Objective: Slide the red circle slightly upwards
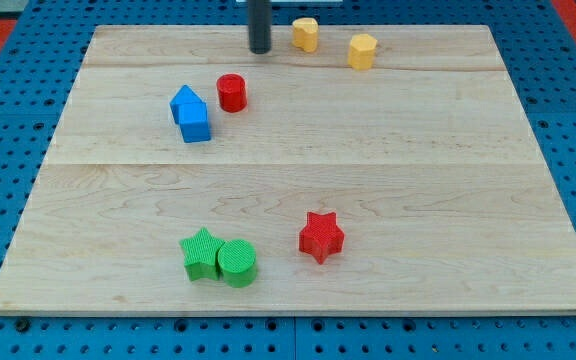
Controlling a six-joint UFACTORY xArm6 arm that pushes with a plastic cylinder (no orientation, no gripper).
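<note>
The red circle (231,92) is a short red cylinder in the upper left part of the wooden board (388,160). My tip (259,49) is the lower end of the dark rod near the view's top, above and slightly right of the red circle, with a clear gap between them. Two blue blocks sit just left of the red circle: a blue triangular block (185,101) and a blue cube (195,125), touching each other.
Two yellow blocks lie at the top: one (305,34) just right of my tip, another (362,50) further right. A red star (320,236) lies at the lower middle. A green star (201,253) and a green circle (237,263) touch at the lower left.
</note>
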